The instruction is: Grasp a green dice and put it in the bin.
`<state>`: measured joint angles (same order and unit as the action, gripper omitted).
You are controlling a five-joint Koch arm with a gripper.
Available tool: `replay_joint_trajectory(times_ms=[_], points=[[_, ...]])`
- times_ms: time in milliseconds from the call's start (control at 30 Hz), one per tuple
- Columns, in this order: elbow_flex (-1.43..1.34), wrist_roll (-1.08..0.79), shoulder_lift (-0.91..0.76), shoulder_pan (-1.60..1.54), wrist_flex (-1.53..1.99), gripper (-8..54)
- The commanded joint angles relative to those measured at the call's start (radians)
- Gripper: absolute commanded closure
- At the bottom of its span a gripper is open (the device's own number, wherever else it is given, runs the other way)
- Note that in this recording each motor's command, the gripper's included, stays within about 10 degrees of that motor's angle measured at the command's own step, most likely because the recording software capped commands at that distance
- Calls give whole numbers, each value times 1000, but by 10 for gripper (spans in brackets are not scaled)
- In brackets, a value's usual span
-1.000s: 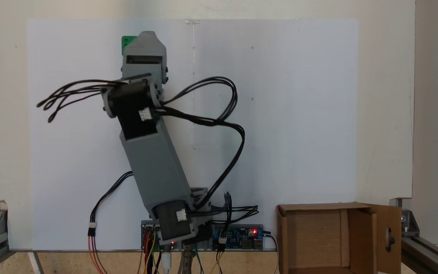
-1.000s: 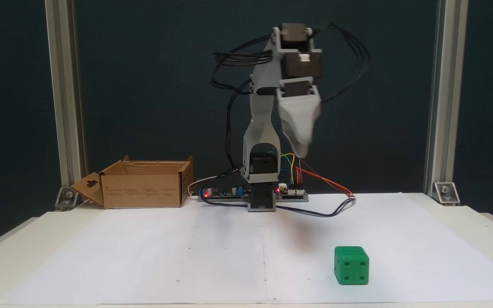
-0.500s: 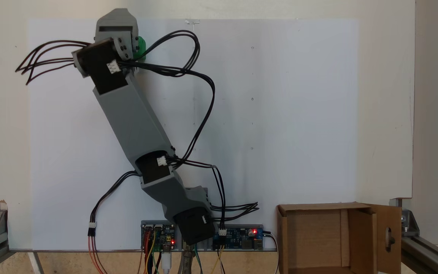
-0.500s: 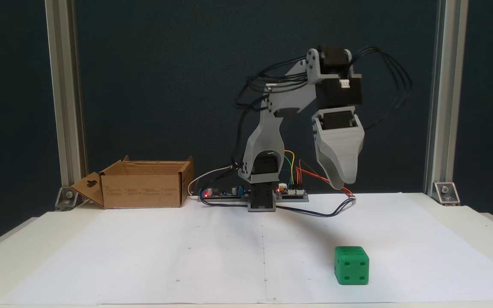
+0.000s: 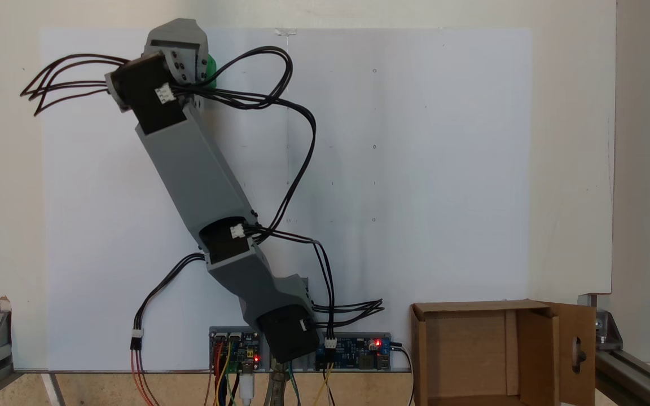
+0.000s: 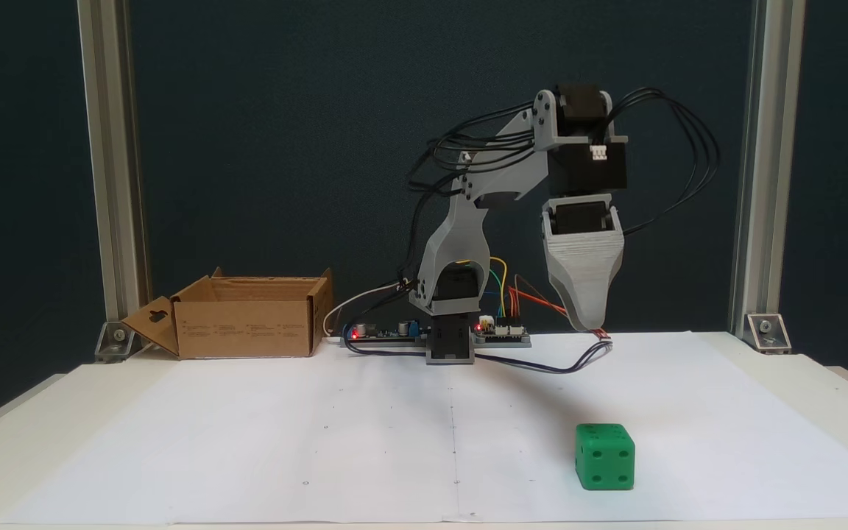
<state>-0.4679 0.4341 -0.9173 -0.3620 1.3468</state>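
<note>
The surface (image 6: 799, 383) is pale and carries a large white paper sheet (image 6: 247, 442) that covers most of it; the same sheet (image 5: 443, 169) spreads under everything when seen from above. Two aluminium posts (image 6: 111, 162) rise at the back corners against a dark backdrop. The grey arm (image 6: 461, 243) stands at the back edge of the sheet on its base beside two circuit boards (image 6: 501, 335) with red lights, and black cables (image 6: 674, 162) loop out from its joints. From above, the arm (image 5: 189, 163) reaches diagonally toward the upper left of the sheet. The bin (image 6: 244, 316) sits at the back left in the front-facing fixed view, open at the top, with the keyhole flap folded outward on its left side; in the top-down fixed view the bin (image 5: 421, 349) lies at the lower right, well apart from the arm's tip. The gripper (image 6: 584, 324) points straight down above the sheet, its tip clear of the paper, and its fingers lie one behind the other here, so I cannot tell how wide they stand. The green dice (image 6: 604, 456) rests on the paper near the front right, nearer the camera than the gripper and not touching it; from above, the green dice (image 5: 210, 66) peeks out just beside the gripper housing.
</note>
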Motion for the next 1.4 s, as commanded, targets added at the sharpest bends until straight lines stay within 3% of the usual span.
replay_joint_trajectory(times_ms=[0, 167, 1367], points=[[100, 61, 6, 0, 67, 18], [258, 61, 72, 5, 163, 18], [261, 95, 195, -38, 167, 20]])
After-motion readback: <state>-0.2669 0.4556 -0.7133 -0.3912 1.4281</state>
